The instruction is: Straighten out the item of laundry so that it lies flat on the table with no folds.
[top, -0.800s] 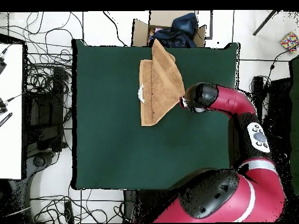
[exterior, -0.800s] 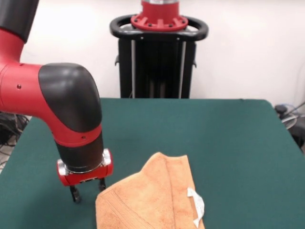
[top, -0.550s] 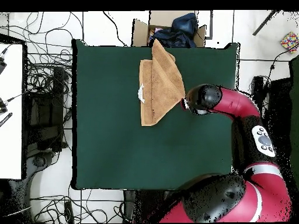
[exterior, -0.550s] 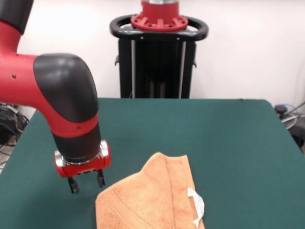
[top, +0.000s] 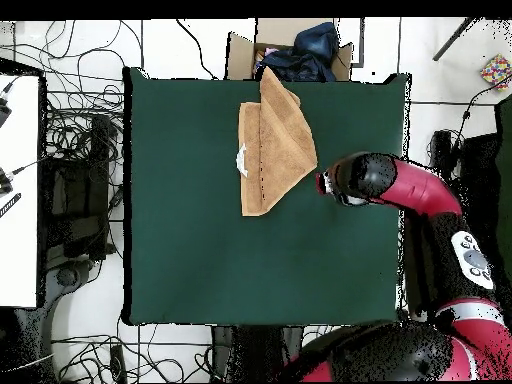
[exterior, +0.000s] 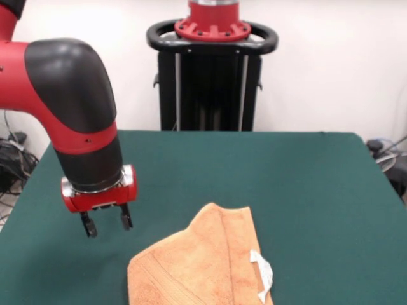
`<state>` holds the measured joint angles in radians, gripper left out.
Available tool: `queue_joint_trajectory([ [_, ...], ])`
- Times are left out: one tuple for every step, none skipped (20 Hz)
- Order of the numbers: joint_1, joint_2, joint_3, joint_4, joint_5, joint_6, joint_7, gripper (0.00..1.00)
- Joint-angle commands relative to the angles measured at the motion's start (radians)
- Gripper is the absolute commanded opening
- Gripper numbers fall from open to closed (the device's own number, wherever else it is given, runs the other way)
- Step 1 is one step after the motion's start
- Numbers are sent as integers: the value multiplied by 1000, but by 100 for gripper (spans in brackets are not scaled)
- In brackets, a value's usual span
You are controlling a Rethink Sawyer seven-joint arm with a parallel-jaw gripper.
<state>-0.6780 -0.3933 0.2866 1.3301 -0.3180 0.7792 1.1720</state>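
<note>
Our claw (exterior: 106, 224) hangs above the counter (exterior: 305, 190) with its two fingers spread apart and nothing between them, just beside the towel's (exterior: 203, 264) left edge in the front view. The towel lies at the near edge of the counter in that view, apart from the claw. It is not flat: one part is doubled over the rest, leaving a long crease running up to a raised peak, and the white care tag (exterior: 262, 274) shows on the right side. From above, the towel (top: 273, 140) sits at the far edge of the counter (top: 200, 250), with one pointed corner running past that edge toward a cardboard box (top: 290, 55) of dark clothes.

As we judge it, the step in hand is to take hold of the folded-over layer and open it out. To do that well, we should come down on a free corner or edge of the top layer only, not pinch both layers together. Then we lift just enough to clear the layer beneath and draw it away from the crease, toward the open middle of the counter. Dragging low risks sliding the whole towel further off the edge. Which layer lies uppermost at the left edge we cannot tell for sure.
</note>
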Motion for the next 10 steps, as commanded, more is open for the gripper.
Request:
queue_joint_trajectory([
  [-1,-21,54,118,45,-52,116,100],
  [1,-23,48,114,46,-46,119,100],
  [2,-22,42,109,46,-45,123,100],
  [16,21,36,47,43,-30,123,100],
  [19,29,32,33,43,-29,127,100],
  [22,35,27,25,44,-28,134,100],
  [26,39,24,21,45,-33,142,100],
  [29,43,20,16,45,-37,151,100],
  [35,47,14,12,47,-36,163,100],
  [38,25,6,32,48,-42,180,100],
])
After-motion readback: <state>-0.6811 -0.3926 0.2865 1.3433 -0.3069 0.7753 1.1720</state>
